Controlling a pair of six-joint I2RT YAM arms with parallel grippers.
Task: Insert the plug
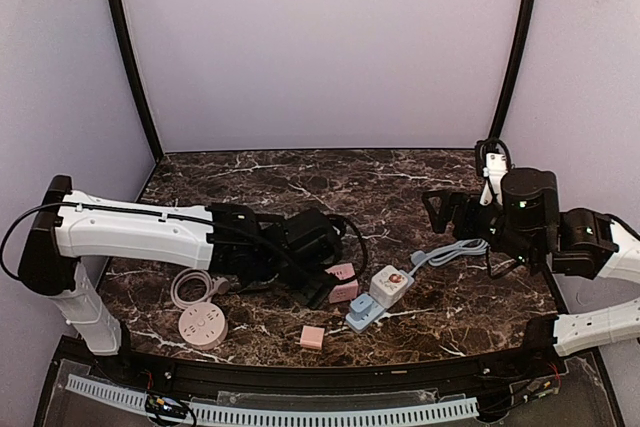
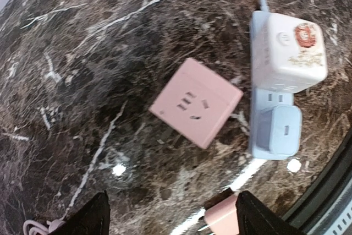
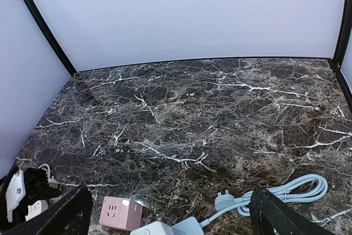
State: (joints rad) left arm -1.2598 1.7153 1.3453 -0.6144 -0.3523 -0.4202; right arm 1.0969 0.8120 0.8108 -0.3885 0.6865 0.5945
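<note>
- We are reading the left gripper (image 2: 171, 196) as open: its two dark fingers (image 2: 88, 218) are standing wide apart at the bottom of the wrist view, and they are gripping nothing.
- The pink plug (image 2: 221, 219), which we are taking as the task's thing, is lying on the surface (image 1: 300, 177) just beside the finger at the right of that view, with metal pins showing at one end. It is resting close to the near edge, about mid-width.
- We are judging it light, rigid and smooth-sided, so it is likely to skid or twist under a loose pinch. We are favouring a hold across the flat sides of its plastic body, behind the pins, leaving them free.
- The pink cube socket (image 2: 196, 102) is sitting just beyond the fingers, farther from the near edge, with one socket face turned up. We are guessing it is light enough to slide when pushed on.
- Just beside it, toward the right edge, a pale blue power strip (image 2: 275, 130) is carrying a white cube adapter (image 2: 287, 53), and a blue cable (image 1: 450, 252) is trailing off toward the right arm (image 1: 590, 237).
- The left arm (image 1: 140, 227) is reaching low and nearly level from the left edge toward the middle, wrist tipped down over the cube.
- The right gripper (image 3: 171, 190) is hanging well apart near the right edge, spread wide and holding nothing, looking across the surface toward the far edge.
</note>
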